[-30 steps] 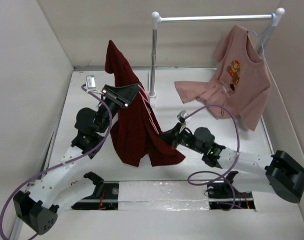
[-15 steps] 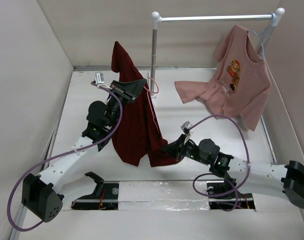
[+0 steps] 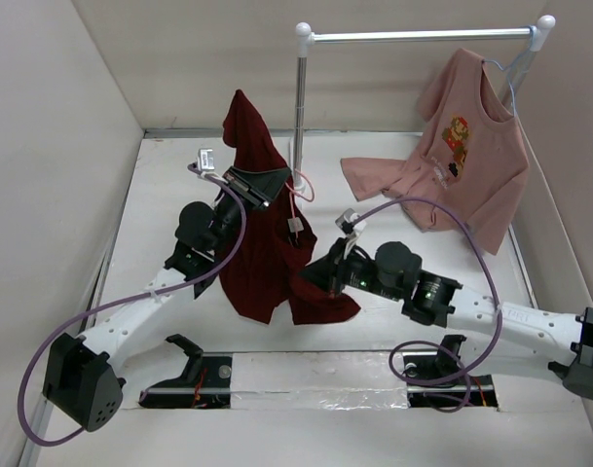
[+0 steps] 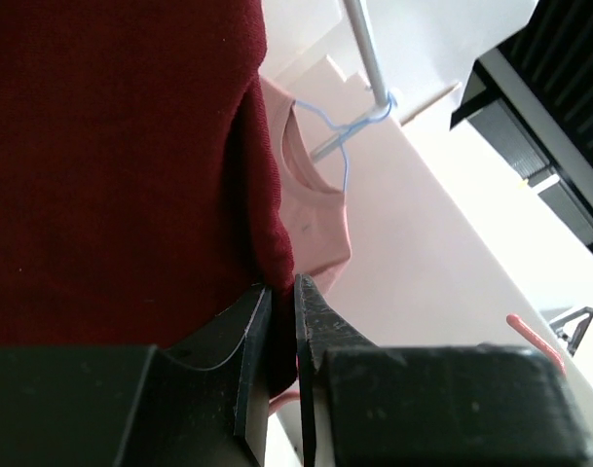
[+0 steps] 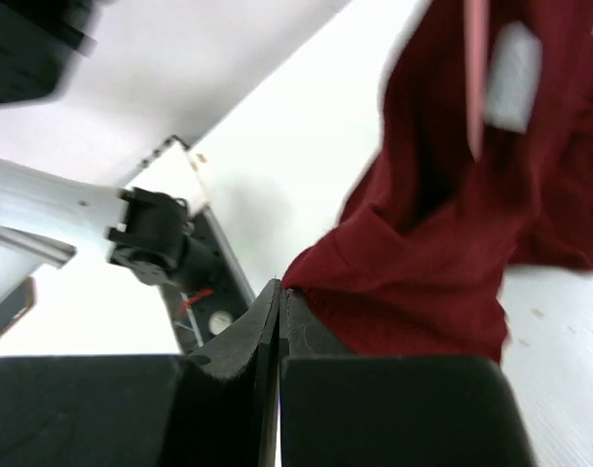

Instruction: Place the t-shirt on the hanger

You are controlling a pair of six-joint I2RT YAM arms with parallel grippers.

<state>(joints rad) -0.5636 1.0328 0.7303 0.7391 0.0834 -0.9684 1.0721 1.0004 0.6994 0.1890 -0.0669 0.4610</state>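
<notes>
The dark red t-shirt (image 3: 262, 253) hangs in a tall bunch from my left gripper (image 3: 262, 183), its lower folds resting on the table. In the left wrist view that gripper (image 4: 281, 284) is shut on a fold of the t-shirt (image 4: 111, 165), with a bit of pink wire low between the jaws. The thin pink hanger (image 3: 295, 199) runs down the shirt's right side, its hook by the rack pole. My right gripper (image 3: 314, 276) is at the shirt's lower right hem. Its jaws (image 5: 279, 284) are shut, and the t-shirt's hem (image 5: 413, 282) lies against their tip. The hanger (image 5: 476, 78) is blurred there.
A metal clothes rack stands at the back, pole (image 3: 299, 107) and rail (image 3: 423, 36). A pink printed t-shirt (image 3: 471, 146) hangs from the rail on a pale blue hanger (image 4: 350, 126). Walls enclose left, back and right.
My left arm has carried the t-shirt and hanger to the right, closer to the rack pole. My right arm has stretched forward and left, staying at the shirt's lower hem.
</notes>
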